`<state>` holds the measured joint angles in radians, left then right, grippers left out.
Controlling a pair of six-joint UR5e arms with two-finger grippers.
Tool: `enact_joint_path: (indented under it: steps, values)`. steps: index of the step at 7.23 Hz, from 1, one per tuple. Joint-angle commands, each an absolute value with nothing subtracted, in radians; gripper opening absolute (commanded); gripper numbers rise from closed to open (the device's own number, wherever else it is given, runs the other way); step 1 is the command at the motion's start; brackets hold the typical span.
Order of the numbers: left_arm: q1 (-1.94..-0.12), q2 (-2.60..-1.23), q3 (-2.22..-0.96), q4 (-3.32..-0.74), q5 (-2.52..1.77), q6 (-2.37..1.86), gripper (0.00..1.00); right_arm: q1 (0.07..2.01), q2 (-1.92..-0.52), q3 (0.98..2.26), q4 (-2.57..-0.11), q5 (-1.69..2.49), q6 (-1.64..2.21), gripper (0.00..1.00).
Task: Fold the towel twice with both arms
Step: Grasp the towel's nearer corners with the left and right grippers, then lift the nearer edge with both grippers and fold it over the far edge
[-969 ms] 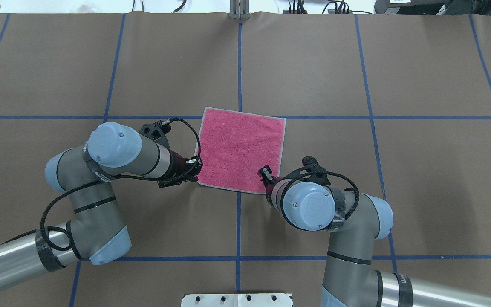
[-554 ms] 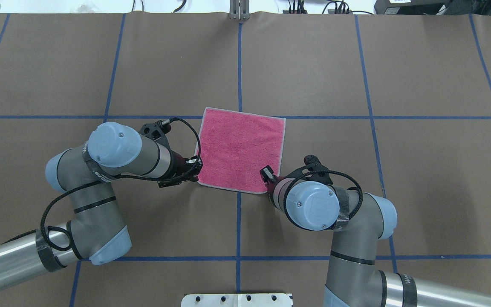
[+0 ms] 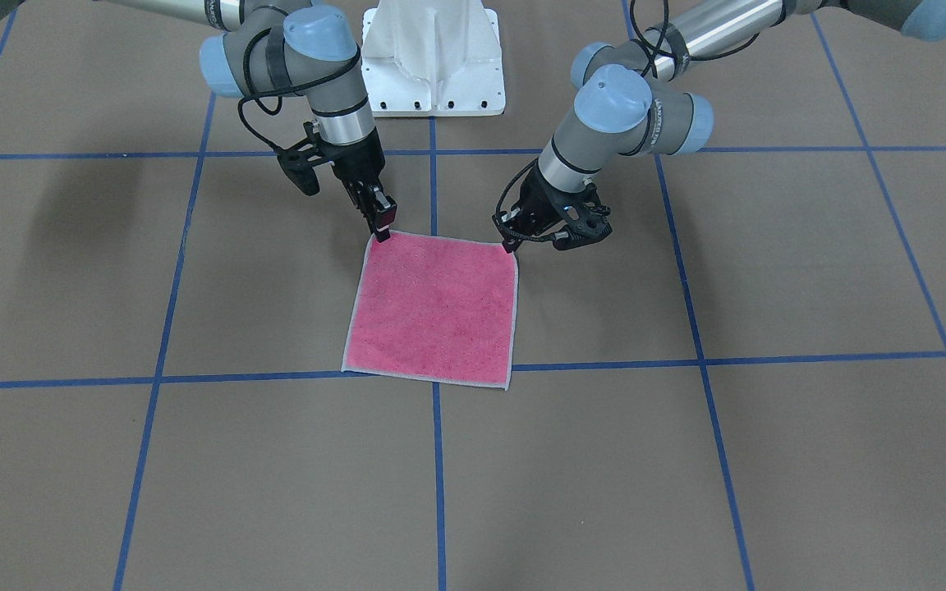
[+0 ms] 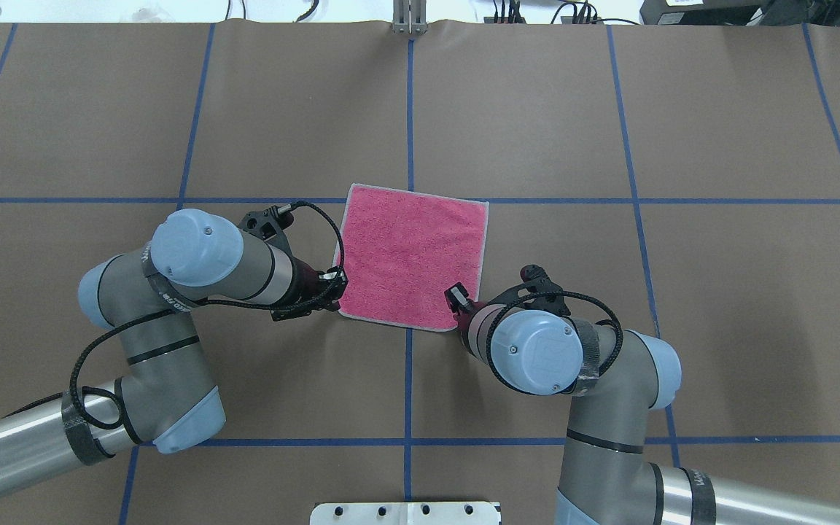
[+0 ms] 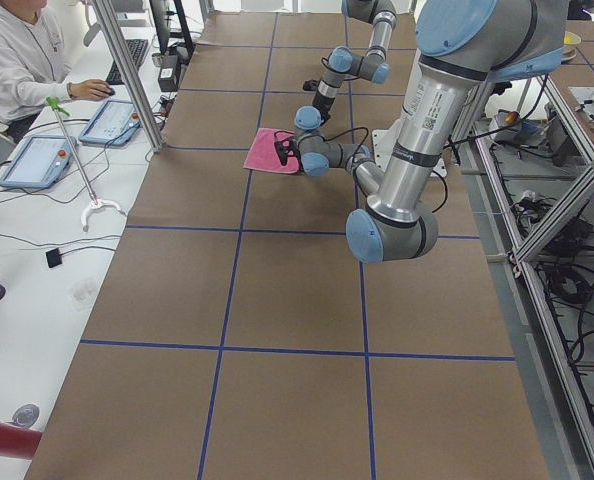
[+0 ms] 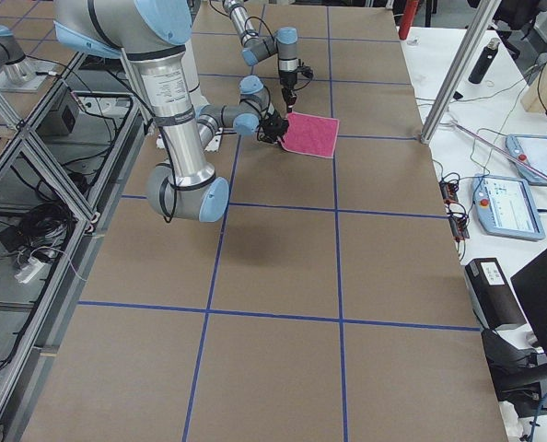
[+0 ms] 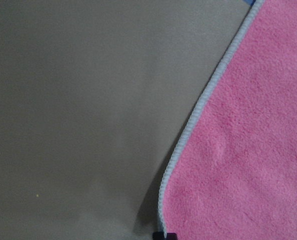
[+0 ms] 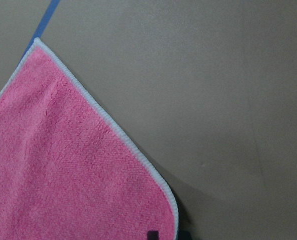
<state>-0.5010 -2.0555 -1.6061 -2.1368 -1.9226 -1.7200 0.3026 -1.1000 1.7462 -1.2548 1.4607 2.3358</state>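
Note:
The towel (image 4: 411, 257) lies flat on the table, pink face up, with a light grey border; it also shows in the front view (image 3: 433, 308). My left gripper (image 4: 334, 295) sits at the towel's near left corner, fingers pinched together on the edge (image 7: 163, 220). My right gripper (image 4: 455, 300) sits at the near right corner, with a fingertip on the pink face beside the border (image 8: 152, 234). The left is shut and the right is still closing on the corners, which still rest on the table. The grey face is hidden.
Brown table cover with blue tape grid lines (image 4: 409, 109). The white pedestal (image 3: 432, 57) stands at the robot's side of the table. An operator sits at a side desk (image 5: 17, 60), away from the arms. Tablets lie on the side desks (image 6: 527, 198).
The right arm's wrist and elbow have shifted slightly to the right, with its gripper staying at the corner. The left arm and the towel have not moved.

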Motion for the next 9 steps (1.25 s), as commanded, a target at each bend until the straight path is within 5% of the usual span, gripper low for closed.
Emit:
enact_joint_path:
  steps: [1,7,9]
  values:
    - [-0.502,-2.057,-1.611,-2.137,-1.924,-1.72,0.0,0.31,-1.106,1.75,-1.256,1.468,2.312,0.0]
    - [-0.48,-2.037,-1.831,-2.123,-2.0,-1.848,0.0,0.33,-1.279,2.057,-1.296,1.554,2.252,0.0]
    - [-0.471,-2.04,-1.839,-2.094,-2.0,-1.861,0.0,0.325,-1.272,2.045,-1.315,1.562,2.244,0.0]
